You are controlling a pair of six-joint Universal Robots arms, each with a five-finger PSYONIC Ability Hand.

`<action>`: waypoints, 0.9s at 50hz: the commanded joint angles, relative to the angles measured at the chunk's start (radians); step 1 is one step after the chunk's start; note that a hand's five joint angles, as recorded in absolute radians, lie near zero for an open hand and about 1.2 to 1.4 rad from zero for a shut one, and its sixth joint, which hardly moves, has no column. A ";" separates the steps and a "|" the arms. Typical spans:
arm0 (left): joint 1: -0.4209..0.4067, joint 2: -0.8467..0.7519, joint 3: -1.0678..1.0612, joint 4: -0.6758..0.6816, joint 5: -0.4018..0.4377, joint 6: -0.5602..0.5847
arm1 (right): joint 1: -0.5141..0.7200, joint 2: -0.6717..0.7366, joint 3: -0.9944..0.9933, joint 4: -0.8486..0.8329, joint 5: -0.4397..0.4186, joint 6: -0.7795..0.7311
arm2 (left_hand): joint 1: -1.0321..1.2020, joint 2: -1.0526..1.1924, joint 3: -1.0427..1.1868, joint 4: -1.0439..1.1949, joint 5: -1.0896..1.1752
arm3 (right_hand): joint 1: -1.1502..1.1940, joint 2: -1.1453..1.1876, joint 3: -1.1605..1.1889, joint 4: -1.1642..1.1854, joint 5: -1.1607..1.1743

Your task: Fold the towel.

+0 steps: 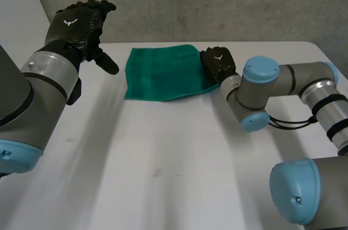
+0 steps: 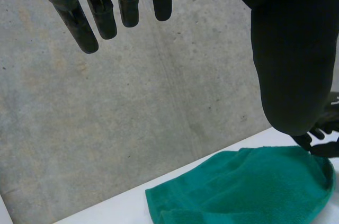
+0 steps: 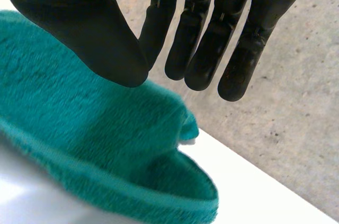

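Note:
A green towel (image 1: 163,72) lies folded on the far middle of the white table (image 1: 163,165). My right hand (image 1: 217,62) is moving at the towel's right edge, fingers pointing to the far side. In the right wrist view its fingers (image 3: 212,33) are straight and its thumb hovers just above the towel (image 3: 79,144), whose edge is raised in a loop, nothing pinched. My left hand (image 1: 76,26) is raised above the table's far left, away from the towel, fingers (image 2: 100,12) straight and empty. Beyond its thumb lies the towel (image 2: 249,187), with the right hand (image 2: 323,134) at the cloth's far edge.
A grey concrete wall (image 1: 217,1) rises right behind the table's far edge. The right arm's elbow (image 1: 261,94) lies low over the table to the right of the towel. Bare white tabletop spreads in front of the towel.

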 commanded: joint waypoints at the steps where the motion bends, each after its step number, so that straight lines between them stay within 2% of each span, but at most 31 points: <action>1: 0.003 0.010 -0.001 0.000 -0.001 0.000 | 0.003 -0.141 0.071 0.085 -0.005 0.010 | 0.005 -0.010 -0.018 -0.013 -0.026 | 0.413 0.228 0.221 0.211 0.239; 6: 0.003 0.013 -0.001 0.000 -0.001 0.000 | 0.001 -0.259 0.149 0.119 -0.025 0.014 | 0.005 -0.010 -0.018 -0.013 -0.026 | 0.413 0.228 0.221 0.211 0.239; 7: 0.004 0.014 -0.001 -0.002 -0.003 -0.002 | -0.008 -0.341 0.215 0.116 -0.045 0.016 | 0.005 -0.010 -0.018 -0.013 -0.026 | 0.413 0.228 0.221 0.211 0.239; 8: 0.003 0.014 -0.001 -0.002 -0.003 -0.002 | -0.006 -0.363 0.235 0.114 -0.051 0.016 | 0.005 -0.010 -0.018 -0.013 -0.026 | 0.277 0.093 0.085 0.076 0.103; 9: 0.001 0.014 -0.001 -0.002 -0.003 -0.002 | -0.006 -0.363 0.235 0.114 -0.051 0.016 | 0.005 -0.010 -0.018 -0.013 -0.026 | 0.276 0.091 0.084 0.074 0.102; 10: 0.001 0.014 -0.002 -0.002 -0.003 0.000 | -0.005 -0.377 0.253 0.112 -0.051 0.014 | 0.005 -0.010 -0.018 -0.013 -0.026 | 0.000 -0.185 -0.192 -0.202 -0.174; 11: 0.001 0.014 -0.002 -0.002 -0.003 0.000 | 0.000 -0.361 0.278 0.106 -0.042 0.001 | 0.005 -0.010 -0.018 -0.013 -0.026 | -0.518 -0.702 -0.710 -0.719 -0.692; 15: 0.000 0.016 -0.007 -0.002 -0.003 -0.002 | 0.007 -0.272 0.245 0.123 -0.046 -0.019 | 0.005 -0.010 -0.018 -0.013 -0.026 | -0.789 -0.974 -0.981 -0.991 -0.963; 19: 0.000 0.014 -0.010 -0.002 -0.004 -0.002 | 0.033 -0.173 0.151 0.178 -0.040 -0.111 | 0.005 -0.010 -0.018 -0.013 -0.026 | -0.787 -0.971 -0.979 -0.988 -0.961; 25: -0.002 0.008 -0.012 -0.003 -0.004 -0.002 | 0.041 -0.052 0.002 0.163 -0.019 -0.253 | 0.005 -0.010 -0.018 -0.013 -0.026 | -0.761 -0.945 -0.953 -0.962 -0.935; 26: 0.000 0.004 -0.012 -0.002 -0.004 -0.002 | 0.050 -0.016 -0.028 0.128 -0.020 -0.339 | 0.005 -0.010 -0.018 -0.013 -0.026 | -0.743 -0.927 -0.935 -0.944 -0.917; 29: 0.000 -0.001 -0.012 -0.003 -0.004 0.000 | 0.063 -0.001 -0.032 0.089 -0.023 -0.411 | 0.005 -0.010 -0.018 -0.013 -0.026 | -0.734 -0.918 -0.926 -0.935 -0.908; 30: 0.000 -0.001 -0.012 -0.002 -0.004 0.000 | 0.072 0.009 -0.020 0.035 -0.026 -0.514 | 0.005 -0.010 -0.018 -0.013 -0.026 | -0.720 -0.904 -0.912 -0.921 -0.894; 34: 0.000 -0.004 -0.013 -0.002 -0.003 0.000 | 0.075 0.026 0.003 -0.033 -0.045 -0.645 | 0.005 -0.010 -0.018 -0.013 -0.026 | -0.711 -0.895 -0.903 -0.912 -0.885; 43: 0.003 -0.010 -0.027 -0.003 0.000 -0.002 | 0.075 0.054 0.004 -0.052 -0.105 -0.724 | 0.005 -0.010 -0.018 -0.013 -0.026 | -0.602 -0.787 -0.794 -0.804 -0.776; 45: 0.004 -0.010 -0.030 -0.002 0.002 -0.002 | 0.075 0.063 0.005 -0.052 -0.124 -0.742 | 0.005 -0.010 -0.018 -0.013 -0.026 | -0.407 -0.591 -0.599 -0.608 -0.581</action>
